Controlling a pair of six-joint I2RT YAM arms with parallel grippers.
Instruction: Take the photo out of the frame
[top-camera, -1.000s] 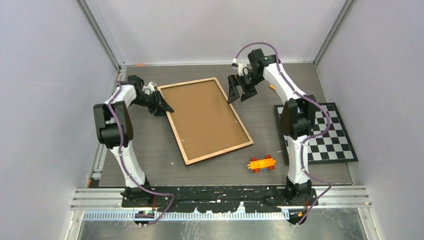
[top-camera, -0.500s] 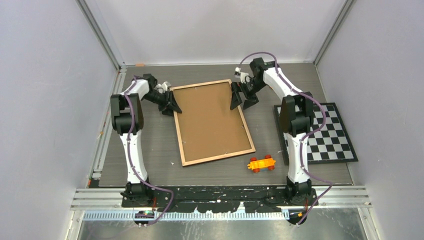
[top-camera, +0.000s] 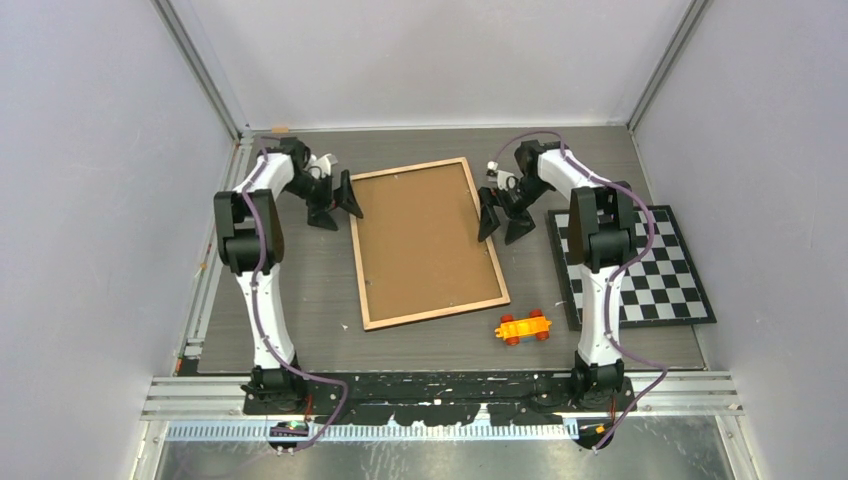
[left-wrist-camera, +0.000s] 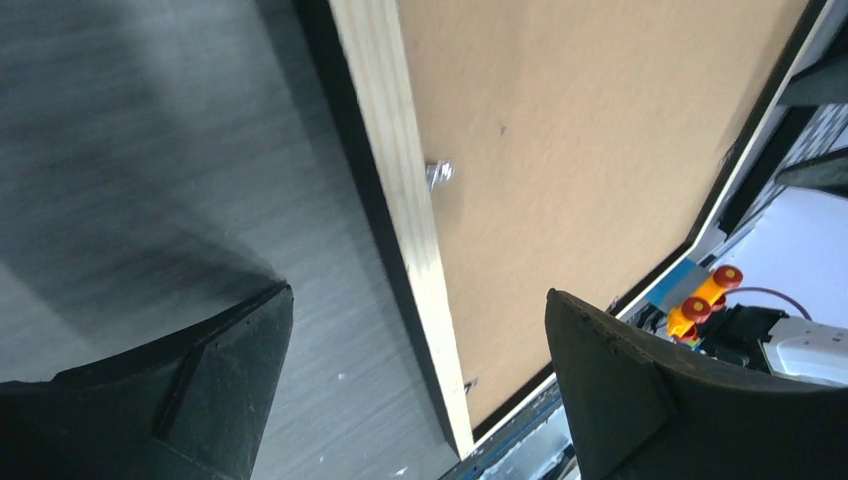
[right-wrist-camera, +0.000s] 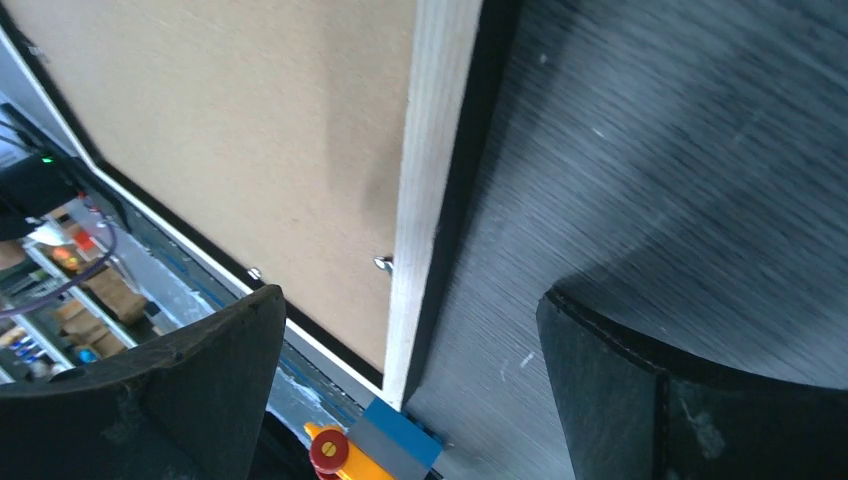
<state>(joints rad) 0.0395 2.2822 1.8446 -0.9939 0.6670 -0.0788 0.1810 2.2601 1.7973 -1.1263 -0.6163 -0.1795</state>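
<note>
Frame (top-camera: 425, 243) lies flat, back up, mid-bench (top-camera: 300, 300), brown board and light wood rim showing; the photo is hidden, can't see it. My left claw (top-camera: 336, 210) is at the frame's 10 o'clock, by its left long edge, jaws wide, holding nothing; wrist view shows the rim running between my fingers. My right claw (top-camera: 504, 226) is at 2 o'clock by the right long edge, jaws wide too, nothing held. Small metal tab (left-wrist-camera: 438, 175) on the rim. Orange toy car (top-camera: 523, 327) is near the frame's 5 o'clock corner, checkerboard mat (top-camera: 650, 265) at 3 o'clock.
</note>
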